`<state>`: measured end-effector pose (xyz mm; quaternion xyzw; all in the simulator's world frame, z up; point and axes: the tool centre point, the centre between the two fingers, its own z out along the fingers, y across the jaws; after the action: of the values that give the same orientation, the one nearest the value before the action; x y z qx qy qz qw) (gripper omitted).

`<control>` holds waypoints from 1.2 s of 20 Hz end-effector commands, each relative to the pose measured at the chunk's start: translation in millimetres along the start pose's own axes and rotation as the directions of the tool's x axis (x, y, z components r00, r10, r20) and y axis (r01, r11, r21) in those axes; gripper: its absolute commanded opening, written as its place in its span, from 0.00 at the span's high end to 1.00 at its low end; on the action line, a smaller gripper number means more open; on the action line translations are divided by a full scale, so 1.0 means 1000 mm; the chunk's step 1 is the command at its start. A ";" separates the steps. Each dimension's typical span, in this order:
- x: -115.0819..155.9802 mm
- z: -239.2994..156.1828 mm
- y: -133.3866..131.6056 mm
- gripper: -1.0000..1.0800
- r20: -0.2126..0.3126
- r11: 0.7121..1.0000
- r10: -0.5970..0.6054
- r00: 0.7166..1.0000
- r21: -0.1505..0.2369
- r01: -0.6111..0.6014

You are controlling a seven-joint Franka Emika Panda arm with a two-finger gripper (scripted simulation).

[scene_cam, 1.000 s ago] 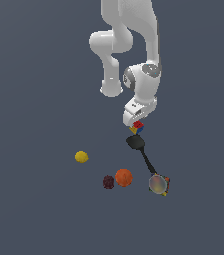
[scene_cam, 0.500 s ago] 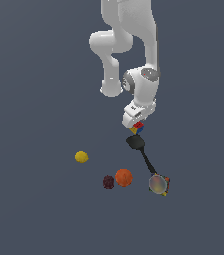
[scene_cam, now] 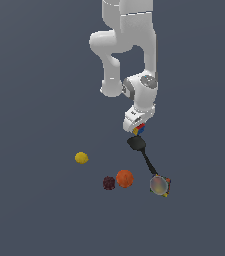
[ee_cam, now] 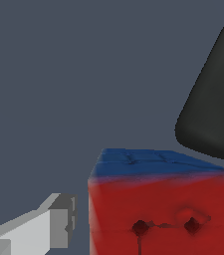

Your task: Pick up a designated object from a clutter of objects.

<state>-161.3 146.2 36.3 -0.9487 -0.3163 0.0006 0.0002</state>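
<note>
The cube (scene_cam: 139, 129) sits seemingly inside the tool (scene_cam: 138, 131) (spatula (scene_cam: 136, 143) adjacent).

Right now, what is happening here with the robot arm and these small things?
The white arm has its hand down over the multicoloured cube, the thing it has to pick up. In the wrist view one finger stands beside the cube, with a gap between them; whether the hand has closed on it cannot be told. The black spatula lies just next to the cube. The yellow ball, orange ball, dark berry and shiny disc lie apart from the hand.
</note>
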 end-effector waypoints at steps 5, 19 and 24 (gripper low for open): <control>0.000 0.003 0.000 1.00 -0.001 1.000 0.000 1.000 0.000 0.000; -0.002 -0.004 0.004 1.00 -0.001 1.000 0.000 1.000 -0.002 0.000; -0.006 -0.019 0.011 1.00 -0.001 1.000 0.000 1.000 -0.002 0.000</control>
<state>-160.5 136.2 49.5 -0.9486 -0.3164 0.0007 -0.0006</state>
